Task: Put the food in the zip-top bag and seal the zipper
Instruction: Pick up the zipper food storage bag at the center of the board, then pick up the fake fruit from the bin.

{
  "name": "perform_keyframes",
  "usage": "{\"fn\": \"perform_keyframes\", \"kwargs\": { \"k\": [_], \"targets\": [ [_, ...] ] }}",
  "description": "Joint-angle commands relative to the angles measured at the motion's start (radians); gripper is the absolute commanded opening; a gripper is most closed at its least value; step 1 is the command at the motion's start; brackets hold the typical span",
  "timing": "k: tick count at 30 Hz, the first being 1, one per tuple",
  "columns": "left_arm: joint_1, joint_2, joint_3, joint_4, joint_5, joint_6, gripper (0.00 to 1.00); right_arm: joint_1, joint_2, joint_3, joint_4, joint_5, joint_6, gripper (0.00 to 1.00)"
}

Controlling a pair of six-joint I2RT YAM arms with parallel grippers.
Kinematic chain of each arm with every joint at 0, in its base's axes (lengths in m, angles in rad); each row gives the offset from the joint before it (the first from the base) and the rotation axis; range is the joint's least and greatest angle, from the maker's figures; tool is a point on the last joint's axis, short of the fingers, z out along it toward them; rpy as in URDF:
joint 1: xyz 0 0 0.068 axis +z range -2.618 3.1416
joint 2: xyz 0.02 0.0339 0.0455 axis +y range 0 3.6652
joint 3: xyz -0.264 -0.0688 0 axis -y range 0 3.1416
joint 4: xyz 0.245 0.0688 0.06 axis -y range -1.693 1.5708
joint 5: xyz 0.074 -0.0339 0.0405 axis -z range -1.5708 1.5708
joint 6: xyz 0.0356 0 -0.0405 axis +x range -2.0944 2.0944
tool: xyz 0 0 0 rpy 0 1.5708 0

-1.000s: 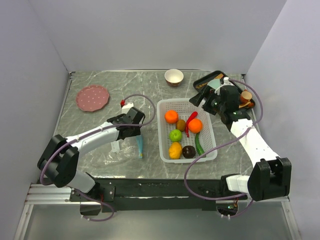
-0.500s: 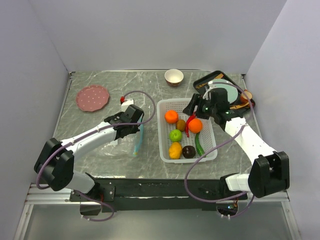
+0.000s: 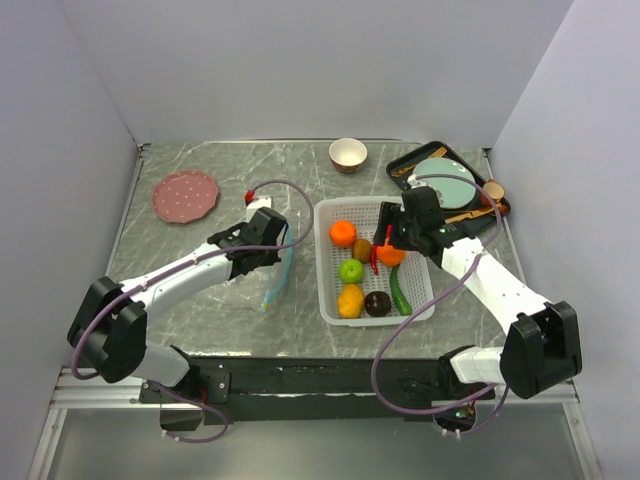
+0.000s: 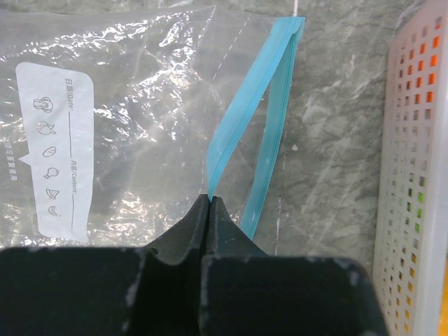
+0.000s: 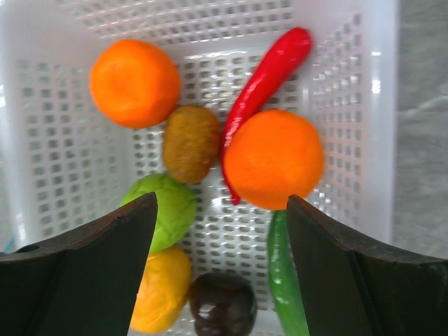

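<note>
Your left tool (image 4: 210, 199) is pinched together on the teal zipper (image 4: 269, 119) of the crinkly clear zip-top bag (image 4: 140, 105), on the marbled surface (image 3: 180, 235) beside the white mesh basket (image 3: 321, 270). Your right tool (image 5: 220, 201) hangs spread above an orange (image 5: 273, 159), a brown kiwi (image 5: 190, 143) and a glossy red chili (image 5: 269, 66) inside.
</note>
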Motion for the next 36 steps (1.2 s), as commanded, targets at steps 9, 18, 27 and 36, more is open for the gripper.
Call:
{"fn": "perform_keyframes", "kwargs": {
  "k": [9,18,27,36],
  "targets": [
    [-0.005,-0.087,0.022,0.065,0.058,0.037,0.01,-0.001,0.121,0.033,-0.03,0.141,-0.055,0.89],
    [-0.005,-0.081,0.016,0.059,0.05,0.026,0.01,-0.003,0.212,0.033,0.027,0.125,-0.037,0.82],
    [-0.004,-0.064,0.031,0.051,0.043,0.023,0.01,-0.003,0.192,0.003,0.053,0.116,-0.046,0.5],
    [-0.004,-0.061,0.031,0.05,0.036,0.004,0.01,0.0,0.053,-0.023,0.055,0.084,-0.037,0.33]
  ]
}}
